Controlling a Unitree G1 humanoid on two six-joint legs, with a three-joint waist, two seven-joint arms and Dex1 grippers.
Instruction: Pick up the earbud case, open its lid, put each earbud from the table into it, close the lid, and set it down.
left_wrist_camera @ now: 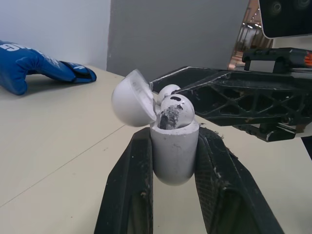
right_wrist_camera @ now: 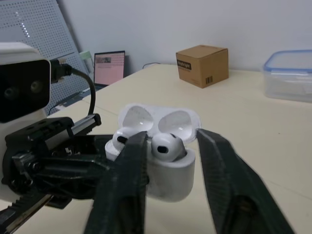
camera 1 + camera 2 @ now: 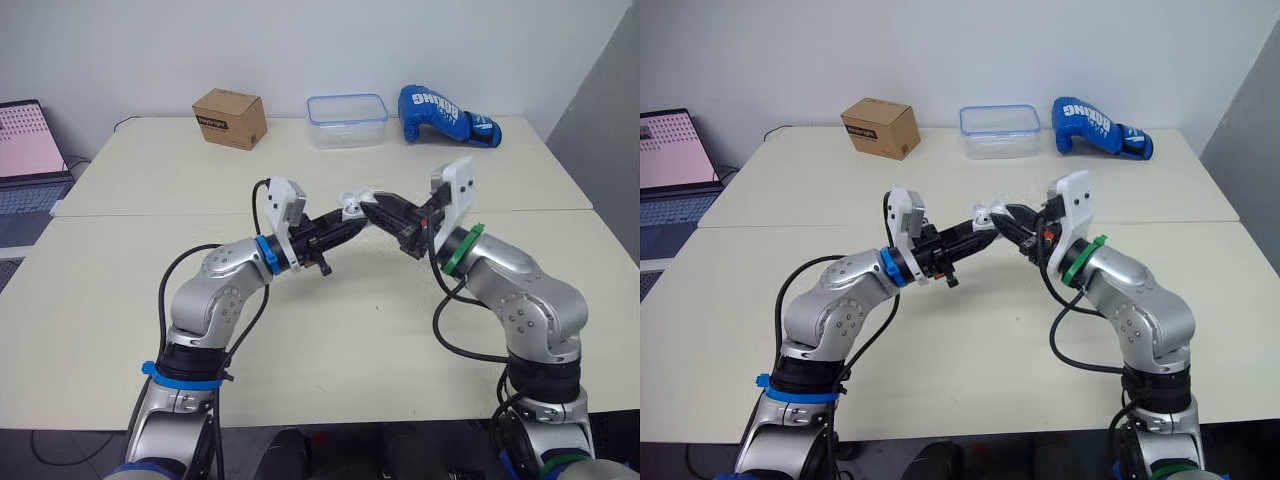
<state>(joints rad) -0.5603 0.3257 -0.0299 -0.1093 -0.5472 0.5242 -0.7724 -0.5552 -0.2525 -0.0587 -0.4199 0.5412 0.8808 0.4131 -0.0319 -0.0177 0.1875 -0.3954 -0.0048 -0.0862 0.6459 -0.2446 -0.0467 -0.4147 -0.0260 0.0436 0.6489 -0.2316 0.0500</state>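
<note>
One earbud case (image 1: 174, 151) is seen, and two earbuds are counted, both seated in it side by side: one (image 2: 167, 146) nearer the right arm's camera, the other (image 2: 122, 138) partly hidden behind a black finger. The case is held above the middle of the table (image 3: 330, 330), clear of its surface, where the two arms meet. It is clamped by its lower body between the two fingers of the left gripper (image 3: 348, 220). Its long axis is laid along those fingers, and its open mouth is pointed away from the left wrist, up and toward the right gripper (image 2: 171, 139). Its one lid (image 1: 130, 100) is hinged fully back, so that the two hollows inside it are turned toward the right arm's camera.

The right gripper is kept narrowly parted, its fingers (image 2: 127, 175) set on either side of the nearer earbud; a small gap is seen between that earbud and one finger, so no grip on it is shown.

At the far edge of the table are found one cardboard box (image 3: 230, 118), one clear lidded container (image 3: 347, 120) and one blue boxing glove (image 3: 440, 115). One laptop (image 3: 28, 150) is seen off to the left.
</note>
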